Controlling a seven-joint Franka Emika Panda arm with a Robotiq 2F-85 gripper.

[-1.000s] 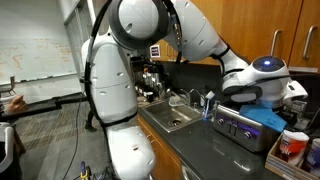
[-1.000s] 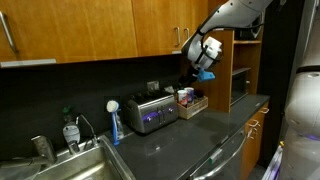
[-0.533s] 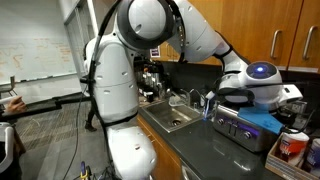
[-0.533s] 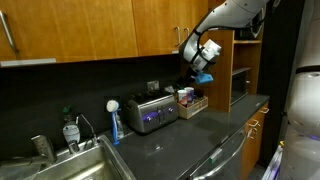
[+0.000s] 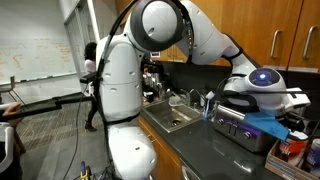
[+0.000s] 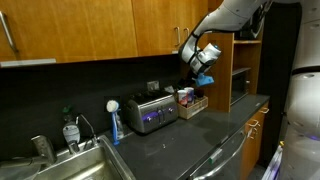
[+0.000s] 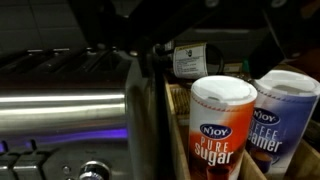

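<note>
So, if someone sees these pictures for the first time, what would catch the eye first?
Most likely the big white robot arm, which fills the middle of an exterior view. Its gripper is up by the wooden cabinets, with something blue at it. In the wrist view the N'Joy sugar canister stands out, just beside the steel toaster.

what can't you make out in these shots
- gripper: too small in one exterior view, a dark blur in the wrist view; jaws unclear.
- blue thing at it: hard to identify.
- creamer canister: label partly hidden by sugar canister, wrist view.
- toaster knob: blurred, wrist view.
</note>
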